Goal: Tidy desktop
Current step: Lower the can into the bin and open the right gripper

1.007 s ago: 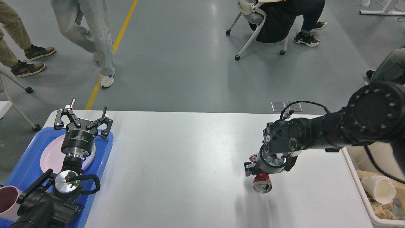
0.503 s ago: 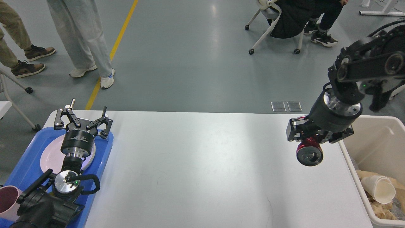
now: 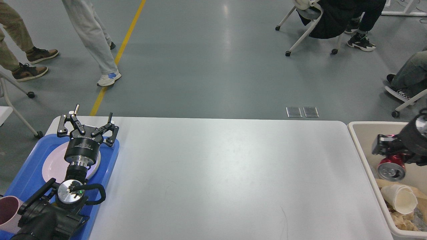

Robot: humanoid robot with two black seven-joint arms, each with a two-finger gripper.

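The white desktop fills the middle of the head view, with nothing lying on its surface. My right gripper is at the far right, over the beige bin, shut on a red can whose silver end faces me. My left gripper is open and empty above the far end of the blue tray, over a pale plate.
The bin holds a white paper cup and crumpled brown paper. A pink cup stands at the tray's near left. People and wheeled chairs are on the grey floor beyond the table.
My right arm lifted the red can off the desktop and carried it to the right, from mid-table to over the bin. The left arm has not moved.
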